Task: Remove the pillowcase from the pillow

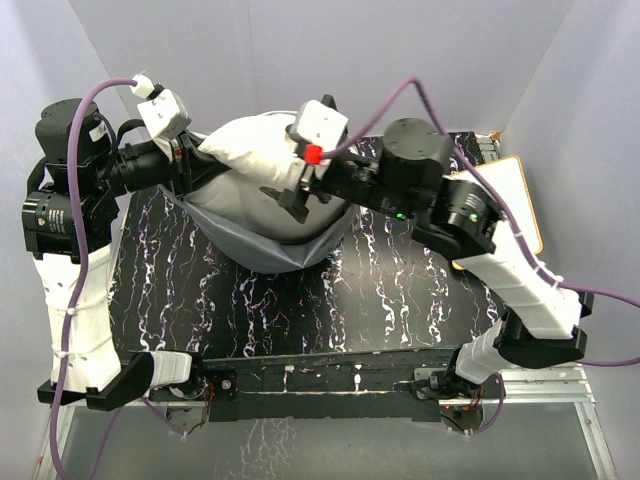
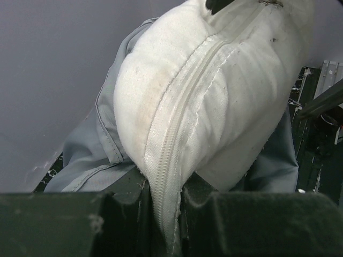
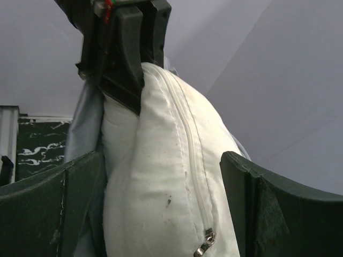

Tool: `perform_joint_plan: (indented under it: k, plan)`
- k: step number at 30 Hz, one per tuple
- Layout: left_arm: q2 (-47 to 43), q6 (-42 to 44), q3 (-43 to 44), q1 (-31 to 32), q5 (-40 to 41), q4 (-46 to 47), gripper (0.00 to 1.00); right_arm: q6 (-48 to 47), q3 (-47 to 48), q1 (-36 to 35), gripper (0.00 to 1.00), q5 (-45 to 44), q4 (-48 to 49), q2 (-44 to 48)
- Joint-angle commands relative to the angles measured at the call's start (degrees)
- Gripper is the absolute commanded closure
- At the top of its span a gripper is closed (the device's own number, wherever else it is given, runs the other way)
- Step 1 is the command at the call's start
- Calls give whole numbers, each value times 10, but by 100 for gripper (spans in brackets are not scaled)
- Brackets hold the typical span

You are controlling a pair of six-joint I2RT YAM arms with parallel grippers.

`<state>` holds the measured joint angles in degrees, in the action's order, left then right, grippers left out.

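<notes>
The off-white pillow (image 1: 250, 140) is held up above the back of the table. The grey pillowcase (image 1: 275, 240) hangs limp round its lower part. My left gripper (image 1: 195, 162) is shut on the pillow's left corner. In the left wrist view its jaws (image 2: 163, 214) pinch the zipper seam of the pillow (image 2: 214, 96), with the pillowcase (image 2: 91, 166) bunched below left. My right gripper (image 1: 298, 195) is open and straddles the pillow's right end. In the right wrist view (image 3: 161, 182) the pillow (image 3: 155, 176) fills the gap between the fingers, and the pillowcase (image 3: 88, 128) shows at left.
The black marbled table (image 1: 300, 300) lies under the hanging fabric. A small whiteboard (image 1: 512, 190) lies at the right edge, under the right arm. Grey backdrop walls close in behind and at both sides.
</notes>
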<state>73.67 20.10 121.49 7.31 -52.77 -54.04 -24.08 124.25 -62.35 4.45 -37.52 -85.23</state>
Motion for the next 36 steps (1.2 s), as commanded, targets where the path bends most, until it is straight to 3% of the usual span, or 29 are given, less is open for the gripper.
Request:
perform_joint_plan:
  k: [1, 13, 20, 29, 36]
  plan:
    - [-10, -16, 7, 3, -36, 34, 100, 20, 22, 0, 1, 66, -10, -10]
    - [-9, 23, 21, 3, -38, -25, 100, -53, 54, 6, 1, -49, -4, -65]
    - [-15, 38, 10, 3, -39, -30, 100, -47, 57, 11, 1, -12, 37, -34]
    - [-21, 36, 4, 3, -44, -25, 100, -61, 19, 11, 1, -49, 17, -64]
    - [-23, 11, 3, 3, -53, 1, 100, -25, 36, 11, 0, 42, -44, -118]
